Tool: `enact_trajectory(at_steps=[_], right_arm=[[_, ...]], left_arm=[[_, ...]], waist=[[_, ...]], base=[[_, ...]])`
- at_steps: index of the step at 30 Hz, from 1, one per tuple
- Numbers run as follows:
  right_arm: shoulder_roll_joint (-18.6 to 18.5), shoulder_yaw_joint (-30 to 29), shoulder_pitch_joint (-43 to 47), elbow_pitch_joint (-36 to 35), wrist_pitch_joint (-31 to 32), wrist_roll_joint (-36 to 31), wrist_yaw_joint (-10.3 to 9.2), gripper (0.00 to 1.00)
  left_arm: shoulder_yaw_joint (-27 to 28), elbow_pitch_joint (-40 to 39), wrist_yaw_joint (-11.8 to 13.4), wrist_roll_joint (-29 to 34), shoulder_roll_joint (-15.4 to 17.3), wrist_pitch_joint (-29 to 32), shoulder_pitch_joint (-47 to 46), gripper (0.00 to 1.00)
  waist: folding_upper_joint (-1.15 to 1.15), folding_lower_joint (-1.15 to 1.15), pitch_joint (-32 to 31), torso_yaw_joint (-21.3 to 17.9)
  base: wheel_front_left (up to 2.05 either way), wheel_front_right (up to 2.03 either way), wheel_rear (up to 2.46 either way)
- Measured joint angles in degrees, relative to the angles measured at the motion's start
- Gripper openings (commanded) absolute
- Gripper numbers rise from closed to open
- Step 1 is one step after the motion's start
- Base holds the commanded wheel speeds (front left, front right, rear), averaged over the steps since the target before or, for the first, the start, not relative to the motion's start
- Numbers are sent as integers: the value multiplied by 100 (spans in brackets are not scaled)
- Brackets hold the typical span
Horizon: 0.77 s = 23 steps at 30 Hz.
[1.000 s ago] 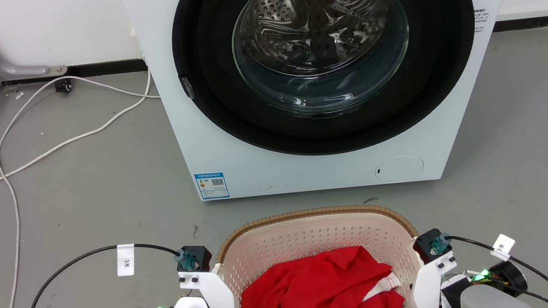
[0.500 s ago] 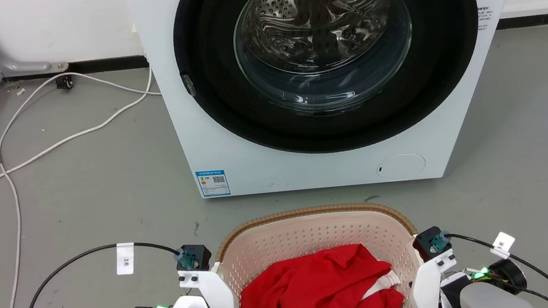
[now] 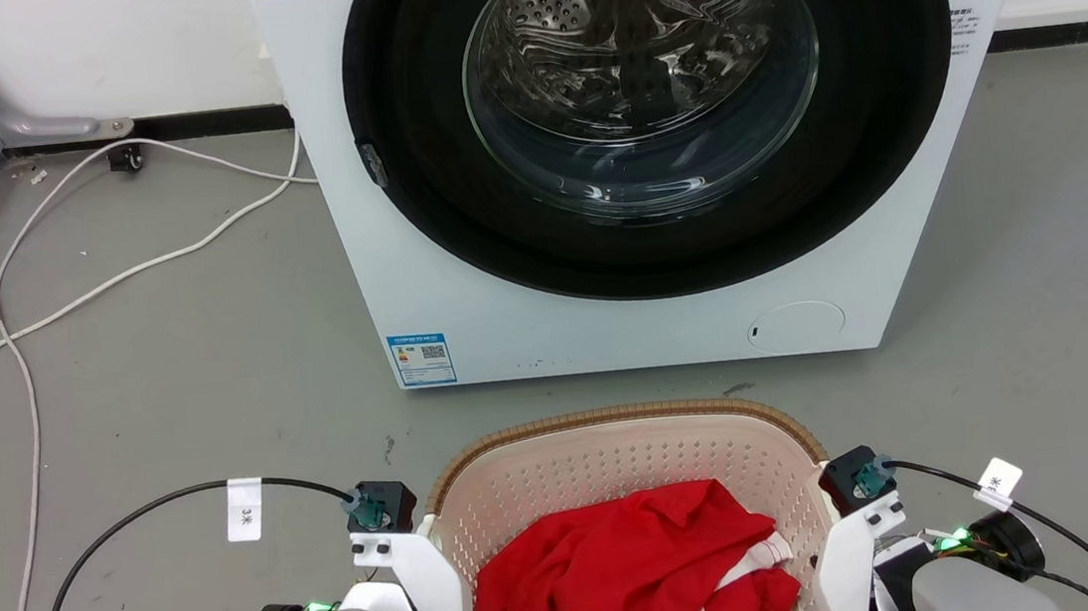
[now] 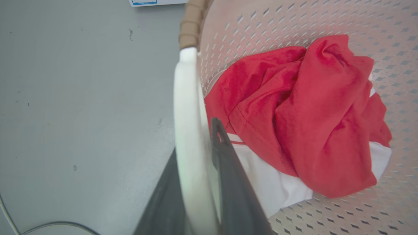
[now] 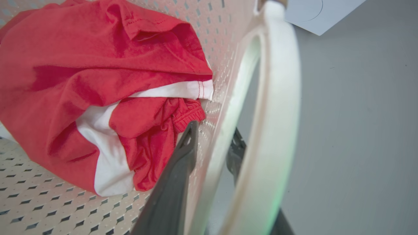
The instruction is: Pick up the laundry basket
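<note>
Grey floor (image 3: 162, 382), white washing machine (image 3: 527, 337) at back wall. Item: laundry basket (image 3: 618, 453), near machine front, btwn both arms; red-and-white cloth (image 3: 628, 557) inside. L gripper (image 4: 196, 140): fingers pinched on left loop handle (image 4: 186, 98). R gripper (image 5: 214, 130): fingers clamped on right loop handle (image 5: 277, 98).

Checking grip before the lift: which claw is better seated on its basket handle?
Left, marginally: the left claw straddles its white handle squarely; the right claw's outer finger is half hidden behind its loop.
</note>
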State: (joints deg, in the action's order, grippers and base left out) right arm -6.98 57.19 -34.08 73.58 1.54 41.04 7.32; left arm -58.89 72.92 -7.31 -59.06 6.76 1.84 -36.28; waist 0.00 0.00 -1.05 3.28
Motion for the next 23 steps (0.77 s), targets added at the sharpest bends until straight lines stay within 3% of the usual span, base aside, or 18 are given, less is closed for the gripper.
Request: enact_trajectory(at_steps=[23], right_arm=[[-23,237,-63,19,-8,240,0,0]], left_arm=[[-149,7,0,-160,-2,-27,-37,0]], waist=[[0,-1,54,-11]], base=[[0,0,0]])
